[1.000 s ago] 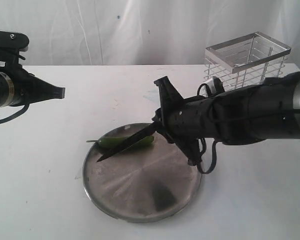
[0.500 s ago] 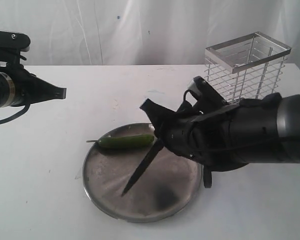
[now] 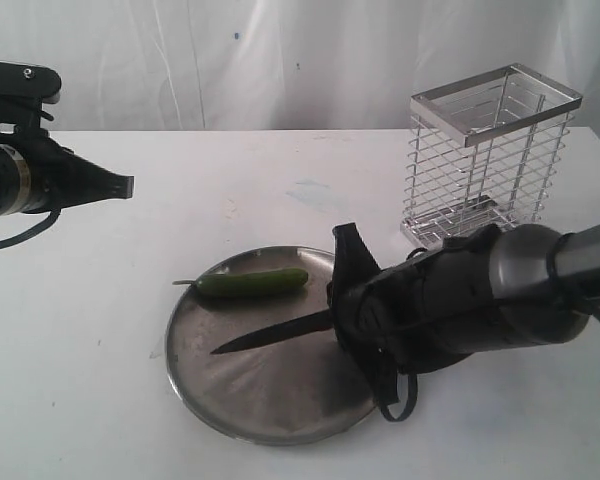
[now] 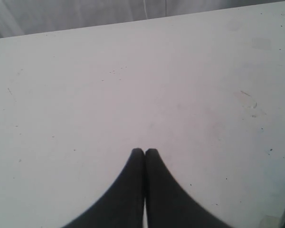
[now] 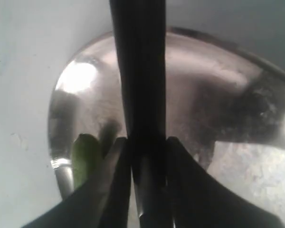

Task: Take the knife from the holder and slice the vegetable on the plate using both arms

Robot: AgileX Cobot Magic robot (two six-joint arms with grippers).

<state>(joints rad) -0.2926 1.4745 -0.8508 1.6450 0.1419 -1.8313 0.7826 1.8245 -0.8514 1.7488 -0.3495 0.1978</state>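
The right fingers [image 5: 115, 185] clamp the knife [image 3: 275, 333], blade low over the plate [image 3: 280, 425] near the vegetable [image 3: 252, 284] — apparently lining up a slice; the left fingers [image 4: 135, 175], pressed together and empty, hover over the bench [image 3: 80, 380].

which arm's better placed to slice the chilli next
Right. The right gripper holds the knife over the plate, blade near the chilli; the left gripper is shut, empty, away from the plate.
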